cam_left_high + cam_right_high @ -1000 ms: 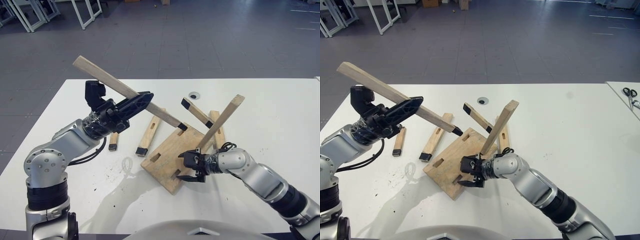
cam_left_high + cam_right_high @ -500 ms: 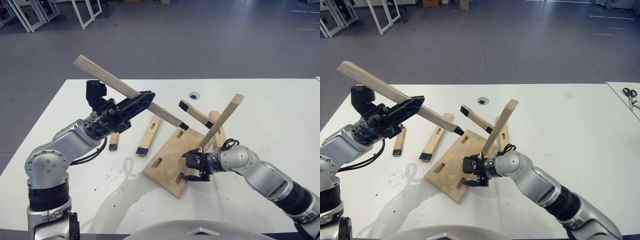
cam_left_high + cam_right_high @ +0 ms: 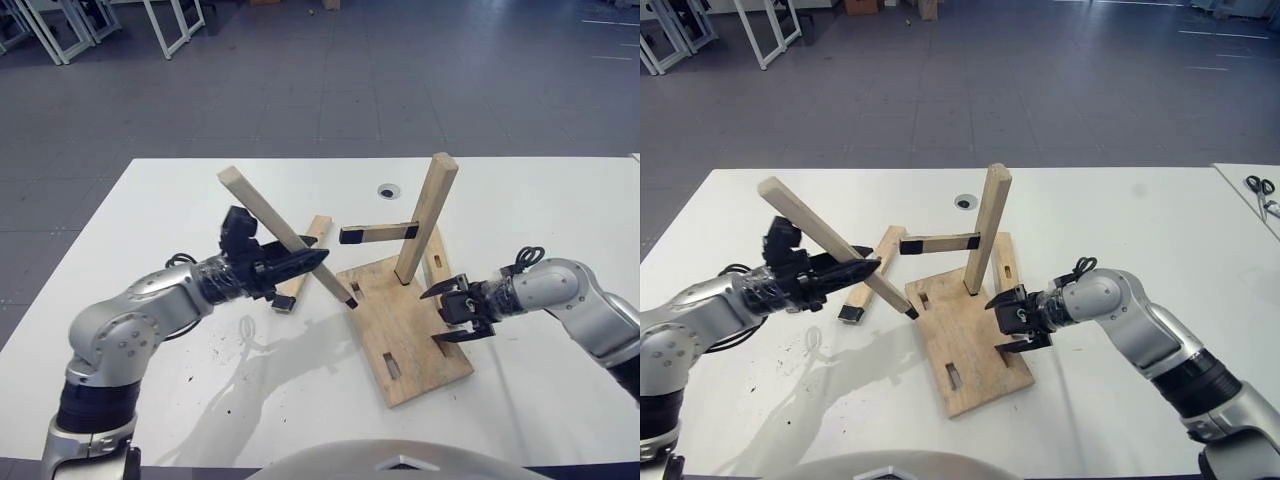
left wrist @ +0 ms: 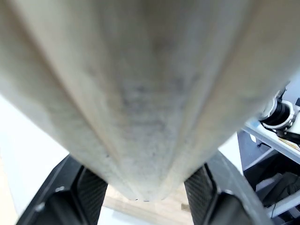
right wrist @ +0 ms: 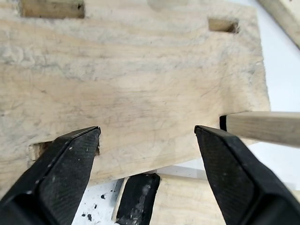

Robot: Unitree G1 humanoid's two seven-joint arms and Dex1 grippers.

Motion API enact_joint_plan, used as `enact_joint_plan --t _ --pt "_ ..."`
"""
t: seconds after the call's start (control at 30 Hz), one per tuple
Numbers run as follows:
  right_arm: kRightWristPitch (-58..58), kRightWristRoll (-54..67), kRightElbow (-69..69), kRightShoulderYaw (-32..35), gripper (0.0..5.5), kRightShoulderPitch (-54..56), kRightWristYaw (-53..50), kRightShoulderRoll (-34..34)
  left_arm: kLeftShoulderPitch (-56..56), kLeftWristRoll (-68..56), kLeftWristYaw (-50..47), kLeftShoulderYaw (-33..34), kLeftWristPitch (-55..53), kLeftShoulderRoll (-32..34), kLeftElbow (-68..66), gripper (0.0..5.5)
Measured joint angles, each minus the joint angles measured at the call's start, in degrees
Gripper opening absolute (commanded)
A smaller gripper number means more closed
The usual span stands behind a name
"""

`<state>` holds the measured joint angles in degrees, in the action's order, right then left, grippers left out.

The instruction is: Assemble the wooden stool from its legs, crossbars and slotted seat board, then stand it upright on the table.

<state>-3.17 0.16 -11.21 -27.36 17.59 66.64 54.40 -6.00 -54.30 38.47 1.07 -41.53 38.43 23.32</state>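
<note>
Plainly, the left gripper (image 3: 312, 260) is clamped on a tilted leg (image 3: 262, 212), gripping it below the middle. The leg's pale end rises toward the robot's left and its black tip comes down at the left edge of the seat board (image 3: 405, 335); whether it touches the wood I cannot tell. The left wrist view adds the close detail: the ribbed pads (image 4: 92, 193) press the leg from both sides, with a strip of board below. The right gripper (image 3: 434, 317) is spread wide with nothing in it, poised at the board's right edge. From its own wrist camera the two fingers (image 5: 65, 161) frame the board's face, where rectangular slots (image 5: 51, 8) are cut near the corners, and the upright leg's dark-edged base shows at the side. The head views give the layout. The board lies flat on the white table (image 3: 560, 210), and an upright leg (image 3: 428, 215) stands in one far slot, leaning slightly. A crossbar (image 3: 380, 233) juts sideways from that leg toward the robot's left. A loose leg (image 3: 872, 268) lies on the table behind the held one, and another slotted piece (image 3: 1006, 262) lies just behind the board beside the upright leg.
</note>
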Motion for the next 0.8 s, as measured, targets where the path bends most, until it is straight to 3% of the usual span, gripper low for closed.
enact_joint_plan --t 0.07,0.23,0.5,0.8 --pt "1.1 -0.2 0.1 0.8 3.71 -0.9 0.2 0.0 0.8 7.8 3.1 -4.5 5.5 -1.3 -3.4 2.04" --pt "2.7 -1.2 1.6 1.6 3.71 -1.3 1.6 0.0 -1.8 15.4 10.2 -5.7 15.2 -3.5 -12.0 2.04" --pt "3.6 -2.2 2.0 2.3 3.71 -1.7 2.2 -0.4 -6.5 16.3 21.6 -5.5 16.7 -2.1 -13.5 2.04" --pt "3.6 -2.8 2.0 2.6 3.71 -1.8 2.7 -1.3 -8.1 22.1 21.9 -7.7 20.3 -7.6 -19.9 2.04"
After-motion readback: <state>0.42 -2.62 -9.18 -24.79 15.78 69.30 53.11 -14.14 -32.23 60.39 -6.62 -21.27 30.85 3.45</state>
